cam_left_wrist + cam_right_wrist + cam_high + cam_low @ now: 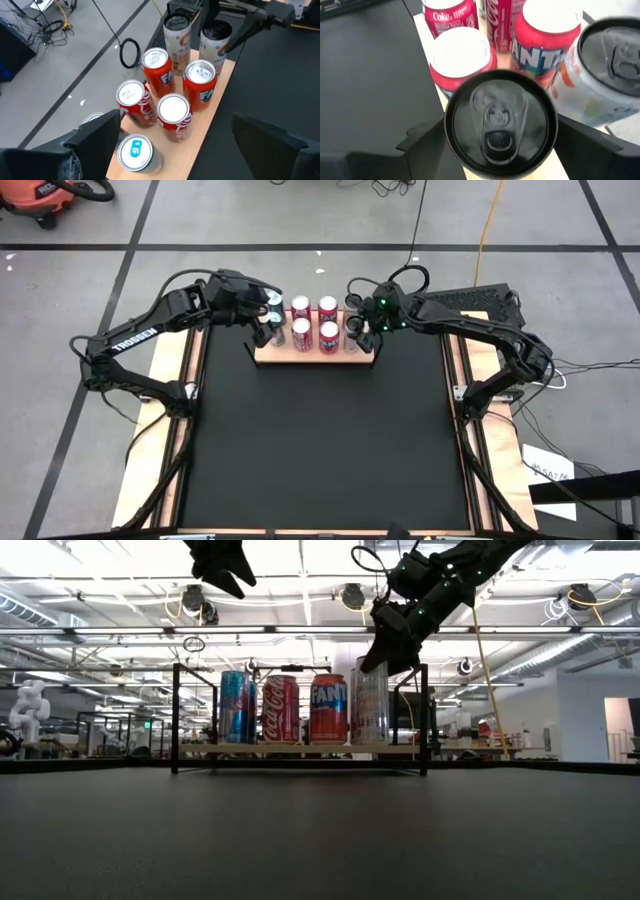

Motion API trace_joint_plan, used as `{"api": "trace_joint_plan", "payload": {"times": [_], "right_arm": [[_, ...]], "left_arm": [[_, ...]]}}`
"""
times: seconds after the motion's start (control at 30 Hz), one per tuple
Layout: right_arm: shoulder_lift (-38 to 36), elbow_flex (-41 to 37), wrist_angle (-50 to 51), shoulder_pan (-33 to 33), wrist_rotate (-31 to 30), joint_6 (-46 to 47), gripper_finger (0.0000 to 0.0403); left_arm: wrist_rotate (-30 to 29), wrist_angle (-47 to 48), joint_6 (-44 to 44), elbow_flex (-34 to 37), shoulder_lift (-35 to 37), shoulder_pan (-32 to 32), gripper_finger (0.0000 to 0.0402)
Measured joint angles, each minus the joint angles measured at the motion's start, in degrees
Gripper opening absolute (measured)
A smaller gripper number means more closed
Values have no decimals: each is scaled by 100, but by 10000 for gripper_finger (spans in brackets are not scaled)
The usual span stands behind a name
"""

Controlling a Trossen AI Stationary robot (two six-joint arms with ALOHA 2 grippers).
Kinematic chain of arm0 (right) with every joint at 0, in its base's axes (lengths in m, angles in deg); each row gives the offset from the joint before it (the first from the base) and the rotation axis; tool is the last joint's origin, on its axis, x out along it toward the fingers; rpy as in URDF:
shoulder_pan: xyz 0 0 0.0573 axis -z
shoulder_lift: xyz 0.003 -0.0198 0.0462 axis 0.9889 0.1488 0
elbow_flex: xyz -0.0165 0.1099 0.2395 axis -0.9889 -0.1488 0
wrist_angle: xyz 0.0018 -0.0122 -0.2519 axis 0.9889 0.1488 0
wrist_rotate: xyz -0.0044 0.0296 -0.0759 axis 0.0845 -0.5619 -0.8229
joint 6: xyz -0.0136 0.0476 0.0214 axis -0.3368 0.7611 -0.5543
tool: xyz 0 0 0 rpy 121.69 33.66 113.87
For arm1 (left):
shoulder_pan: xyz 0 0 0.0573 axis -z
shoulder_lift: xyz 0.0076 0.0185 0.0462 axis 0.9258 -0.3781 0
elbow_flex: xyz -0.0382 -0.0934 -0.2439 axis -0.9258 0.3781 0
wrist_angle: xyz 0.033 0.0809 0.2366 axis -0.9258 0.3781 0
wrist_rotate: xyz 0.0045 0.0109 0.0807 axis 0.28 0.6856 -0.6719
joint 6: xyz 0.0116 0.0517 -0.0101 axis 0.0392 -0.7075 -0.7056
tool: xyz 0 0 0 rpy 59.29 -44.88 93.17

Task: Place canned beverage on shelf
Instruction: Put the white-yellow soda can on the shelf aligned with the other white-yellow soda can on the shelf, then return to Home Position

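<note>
The right gripper (497,145), jaws apart on either side of a black-lidded white can (501,120), hovers at the right end of the light-wood shelf (318,357), where that can already seems to stand. A crooked withdrawal could clip its rim and topple it into the glossy red Fanta can (542,37) just beside. The left gripper (177,137), jaws wide and empty, hangs above the shelf's left end. Thin black rods frame the smooth aluminium cylinders.
</note>
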Motion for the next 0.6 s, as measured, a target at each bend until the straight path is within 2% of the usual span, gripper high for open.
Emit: {"api": "trace_joint_plan", "payload": {"times": [0.1, 0.23, 0.4, 0.5, 0.6], "right_arm": [[-105, 9, 3, 0, -13, 31, 329], [-285, 221, 141, 0, -177, 91, 330], [-595, 699, 442, 0, -177, 460, 330], [-855, 845, 171, -95, -144, 1290, 317], [-1124, 848, -398, -352, 135, 1878, 281]], "left_arm": [[-23, 139, -79, 0, -2, 0, 372], [-372, 395, -124, 0, -2, 0, 372], [-434, 239, 269, 2, 48, 0, 368], [-118, -260, 375, 2, 203, 12, 338], [497, -1051, 520, 107, 375, 46, 285]]}}
